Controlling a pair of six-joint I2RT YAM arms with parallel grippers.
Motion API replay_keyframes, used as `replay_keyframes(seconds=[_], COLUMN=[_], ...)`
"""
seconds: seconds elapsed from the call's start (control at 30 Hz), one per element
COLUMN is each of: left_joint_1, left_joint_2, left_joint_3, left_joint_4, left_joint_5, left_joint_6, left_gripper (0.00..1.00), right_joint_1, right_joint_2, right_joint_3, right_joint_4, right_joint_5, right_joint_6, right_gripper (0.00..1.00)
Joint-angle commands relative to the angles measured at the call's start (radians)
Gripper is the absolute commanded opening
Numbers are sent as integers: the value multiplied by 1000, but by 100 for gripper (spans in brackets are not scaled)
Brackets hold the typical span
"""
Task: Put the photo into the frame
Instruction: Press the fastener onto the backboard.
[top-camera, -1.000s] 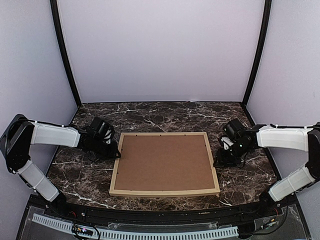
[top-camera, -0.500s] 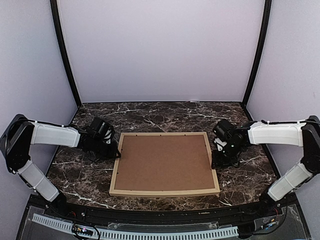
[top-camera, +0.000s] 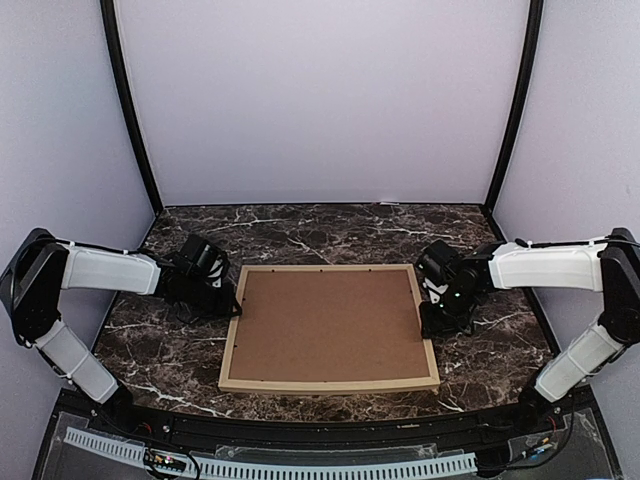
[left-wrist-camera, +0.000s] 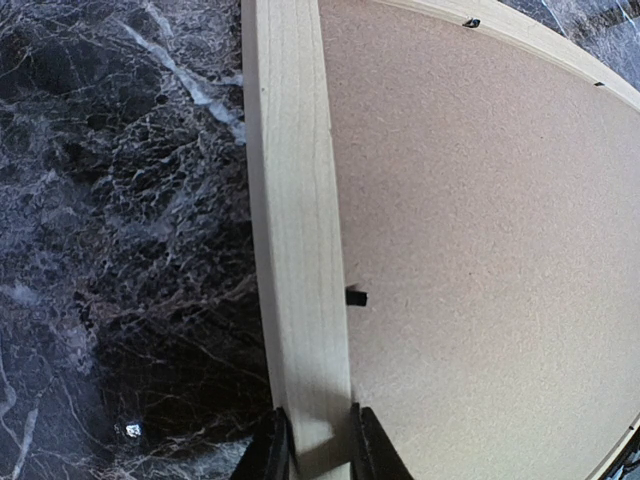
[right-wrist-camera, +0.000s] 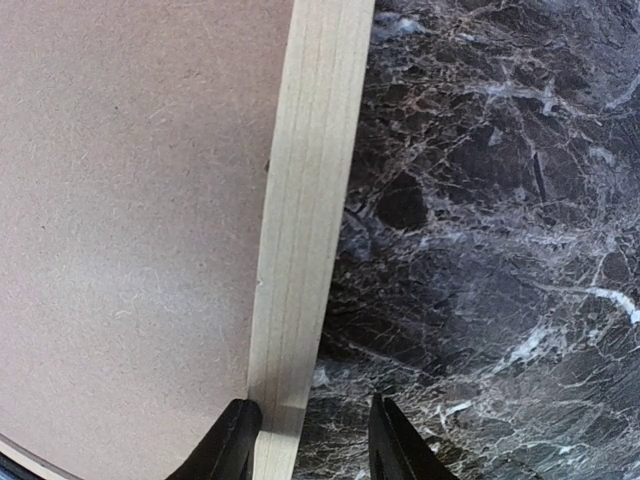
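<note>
The frame of light wood lies flat on the marble table, back side up, filled by a brown backing board. The photo is hidden. My left gripper is shut on the frame's left rail, one finger on each side of it. My right gripper is open astride the right rail. Its inner finger sits at the board side of the rail, and its outer finger stands apart over the marble.
A small black retaining tab sticks out from the left rail over the backing board, and more tabs dot the far rail. Dark marble table surrounds the frame. White walls and two black posts enclose the back and sides.
My right arm has moved left until its jaws straddle the frame's right rail. The left arm and the frame have not moved.
</note>
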Motion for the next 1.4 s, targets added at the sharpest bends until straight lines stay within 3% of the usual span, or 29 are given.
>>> replay_keyframes(seconds=[0.0,1.37], left_joint_1=[-8,-8], left_joint_2=[42,46], left_joint_3=[-39,-45], left_joint_4=[-29,-23], left_joint_5=[8,12], left_joint_6=[13,13], left_gripper=[2,2], right_joint_1=[13,49], right_joint_2=[2,47], right_joint_3=[13,-1], right_joint_4=[-46,-1], right_joint_5=[20,-43], right_joint_6=[13,21], right_gripper=[39,36])
